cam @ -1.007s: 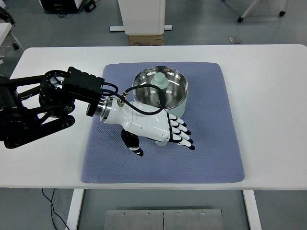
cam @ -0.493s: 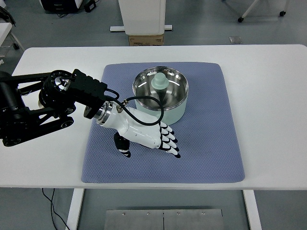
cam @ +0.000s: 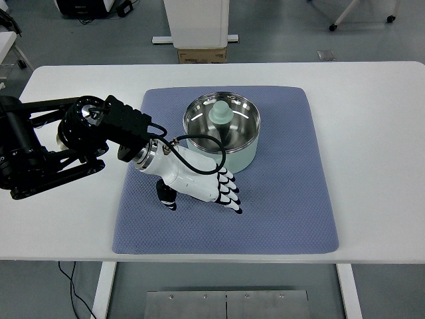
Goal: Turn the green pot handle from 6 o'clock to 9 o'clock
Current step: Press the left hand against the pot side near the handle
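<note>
We look down on a white table [cam: 372, 133] standing on a grey floor, with a blue mat [cam: 292, 199] spread across its middle. Behind the table we see a cardboard box [cam: 202, 55] at the foot of a white stand.

The green pot [cam: 223, 129] sits on the far half of the mat, its shiny lid on and a pale green knob [cam: 220, 114] standing on top of it. We cannot make out the pot's handle; the near side of the pot is covered by the hand.

The left arm [cam: 73, 136] comes in from the left edge, black at the shoulder end and white toward the wrist. Its left hand [cam: 199, 183] lies low over the mat, just in front of the pot's near wall, palm down. The fingers [cam: 228, 193] point toward the right and lie close together, loosely extended, and we see nothing gripped in them. The thumb [cam: 166, 194] hangs down toward the near edge of the mat. A black cable [cam: 199, 139] loops from the wrist across the pot's rim.
</note>
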You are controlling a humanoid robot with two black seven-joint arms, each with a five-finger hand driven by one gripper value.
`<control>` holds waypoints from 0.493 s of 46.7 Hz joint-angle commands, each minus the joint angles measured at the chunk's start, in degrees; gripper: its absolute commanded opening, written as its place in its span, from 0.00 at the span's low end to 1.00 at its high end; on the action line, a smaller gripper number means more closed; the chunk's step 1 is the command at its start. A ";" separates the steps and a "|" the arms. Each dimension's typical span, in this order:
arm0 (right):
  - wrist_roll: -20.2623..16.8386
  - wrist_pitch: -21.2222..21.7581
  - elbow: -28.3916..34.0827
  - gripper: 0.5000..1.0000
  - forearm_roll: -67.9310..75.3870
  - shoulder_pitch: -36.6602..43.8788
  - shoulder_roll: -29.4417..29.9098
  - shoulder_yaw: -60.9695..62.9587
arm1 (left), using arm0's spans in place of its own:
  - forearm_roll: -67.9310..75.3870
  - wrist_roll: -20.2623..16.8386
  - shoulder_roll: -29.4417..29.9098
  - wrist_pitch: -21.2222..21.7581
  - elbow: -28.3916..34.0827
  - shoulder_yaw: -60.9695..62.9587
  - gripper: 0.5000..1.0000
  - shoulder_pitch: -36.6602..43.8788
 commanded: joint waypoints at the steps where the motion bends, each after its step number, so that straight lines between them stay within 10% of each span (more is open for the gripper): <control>1: -0.02 0.00 0.00 1.00 0.00 0.00 0.00 0.00 | 0.82 0.01 0.08 -0.08 0.01 0.00 1.00 -0.10; 23: 0.07 0.00 0.00 1.00 0.00 0.00 0.00 0.00 | 5.75 0.01 0.78 0.10 -0.34 0.08 1.00 -1.68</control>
